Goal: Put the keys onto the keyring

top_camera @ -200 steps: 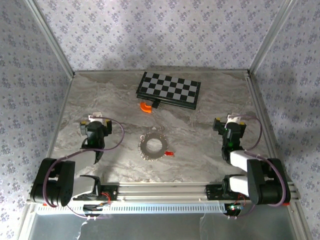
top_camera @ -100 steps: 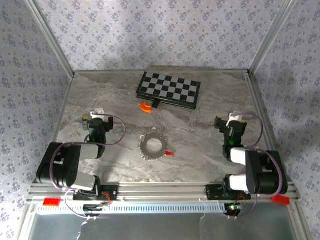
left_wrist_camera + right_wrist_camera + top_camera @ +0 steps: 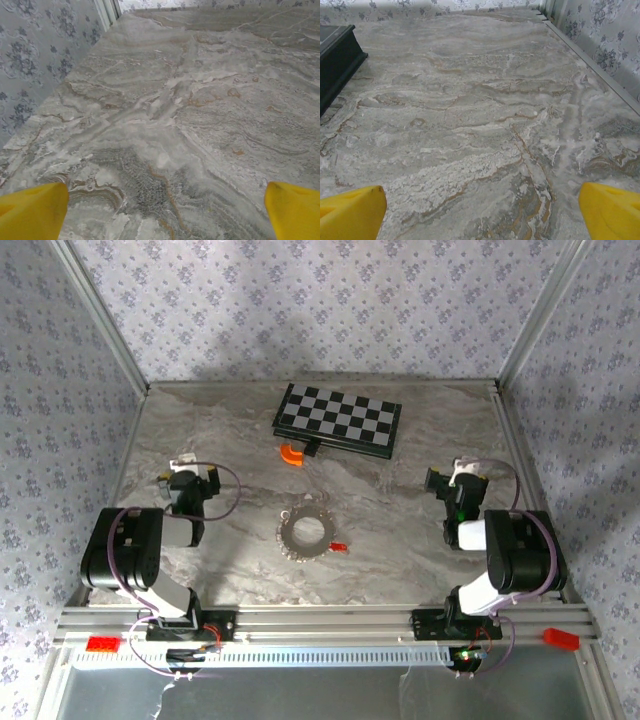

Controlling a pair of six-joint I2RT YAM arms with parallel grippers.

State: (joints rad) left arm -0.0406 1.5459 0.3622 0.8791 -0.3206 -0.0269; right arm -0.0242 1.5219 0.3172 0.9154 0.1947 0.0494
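Keyring (image 3: 306,531) lies flat on the worktop (image 3: 400,560), silver keys (image 3: 289,542) fanned round it. Red-headed key (image 3: 338,547) is loose, just off the keyring's near-right edge, long axis roughly left-right. Left hand (image 3: 188,483) is well left of the keyring, right hand (image 3: 455,488) well right of it. Both are spread wide and hold nothing. Right hand looks nearer the red key, so it's likely the one to pick.

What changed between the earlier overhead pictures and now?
Both arms' elbows swung away from the near edge, while the left gripper and right gripper edged slightly farther out, both open. Nothing was grasped or released. The silver keys, red key, chessboard and orange piece stayed put.
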